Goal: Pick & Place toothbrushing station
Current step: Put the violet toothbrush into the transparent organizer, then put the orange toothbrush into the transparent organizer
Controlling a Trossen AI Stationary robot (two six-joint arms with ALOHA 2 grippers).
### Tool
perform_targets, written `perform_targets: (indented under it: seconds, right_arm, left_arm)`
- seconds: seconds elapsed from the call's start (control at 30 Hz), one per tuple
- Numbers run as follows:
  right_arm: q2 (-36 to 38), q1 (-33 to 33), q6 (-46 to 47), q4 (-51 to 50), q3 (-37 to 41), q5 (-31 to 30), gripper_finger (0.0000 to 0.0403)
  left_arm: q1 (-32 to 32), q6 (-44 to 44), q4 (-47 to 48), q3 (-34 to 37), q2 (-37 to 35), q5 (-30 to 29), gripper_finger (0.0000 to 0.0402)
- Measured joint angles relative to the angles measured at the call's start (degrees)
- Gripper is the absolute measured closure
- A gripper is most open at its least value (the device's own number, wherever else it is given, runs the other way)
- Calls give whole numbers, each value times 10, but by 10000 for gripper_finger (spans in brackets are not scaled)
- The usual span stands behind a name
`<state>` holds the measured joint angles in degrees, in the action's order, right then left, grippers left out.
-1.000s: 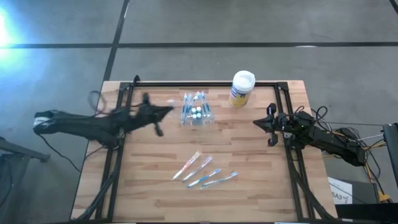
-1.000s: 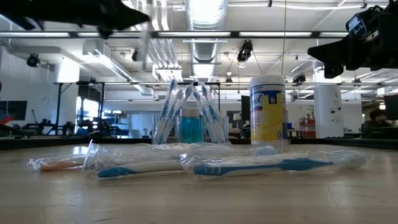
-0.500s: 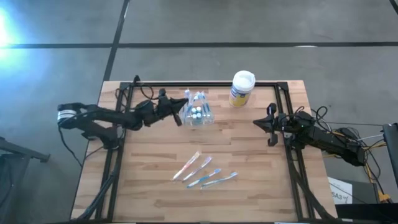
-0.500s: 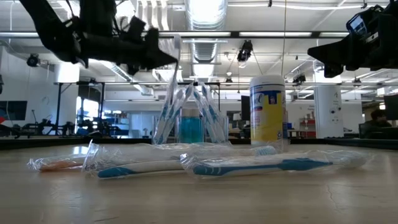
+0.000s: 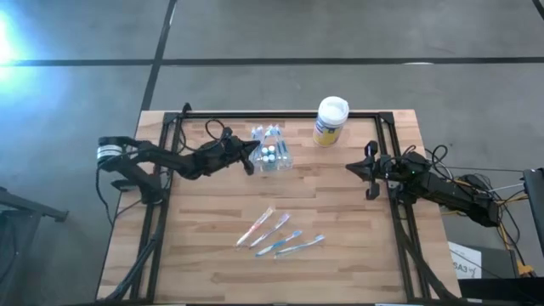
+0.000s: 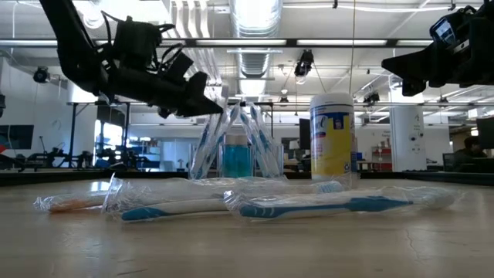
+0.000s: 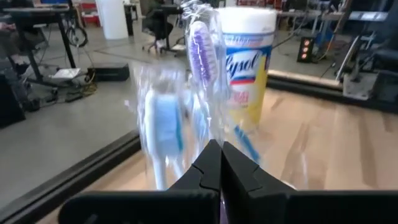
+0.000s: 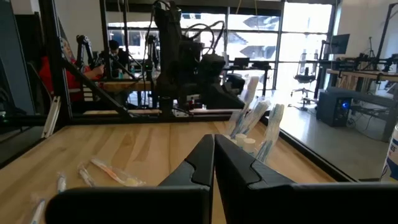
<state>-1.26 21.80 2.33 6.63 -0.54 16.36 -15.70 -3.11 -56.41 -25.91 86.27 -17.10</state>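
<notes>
Toothbrushing station (image 5: 270,150): left tool (image 5: 252,155) now closer.

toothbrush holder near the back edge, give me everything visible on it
The holder is a wide clear plastic stand standing upright on the wooden table, left of the yellow canister. Wrapped toothbrushes fan out of its top, and something blue shows through its wall in the low view. The shut left gripper is right at its left side; actual contact cannot be told.
</notes>
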Motion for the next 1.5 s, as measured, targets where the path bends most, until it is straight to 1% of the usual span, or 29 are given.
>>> perform_targets:
  seconds: [0.1,0.33,0.67,0.8,0.87,0.93,1.13,1.23,1.33,1.43,1.5]
  right_arm:
    - [0,0,0,0,0,0,394]
    - [0,0,-2,0,0,0,394]
    - [0,0,-4,2,0,0,394]
    - [0,0,-1,2,0,0,394]
    - [0,0,0,2,0,0,394]
    - [0,0,0,2,0,0,394]
    - [0,0,2,2,0,0,394]
    - [0,0,2,1,0,0,394]
    - [0,0,2,1,0,0,394]
    - [0,0,2,1,0,0,394]
    - [0,0,3,1,0,0,394]
  left_arm:
    - [0,-3,-13,0,21,-10,401]
    - [0,-6,-38,16,56,-10,401]
    - [7,-7,-42,28,63,-14,399]
    - [7,-31,-34,30,57,-8,379]
    - [8,-41,-29,31,56,5,364]
    - [8,-45,-31,31,55,16,348]
    - [8,-45,-32,31,52,23,293]
    - [8,-45,-29,31,40,23,273]
    - [9,-45,-14,31,13,23,261]
    - [14,-36,22,32,-37,28,257]
    - [21,-13,62,33,-84,37,258]
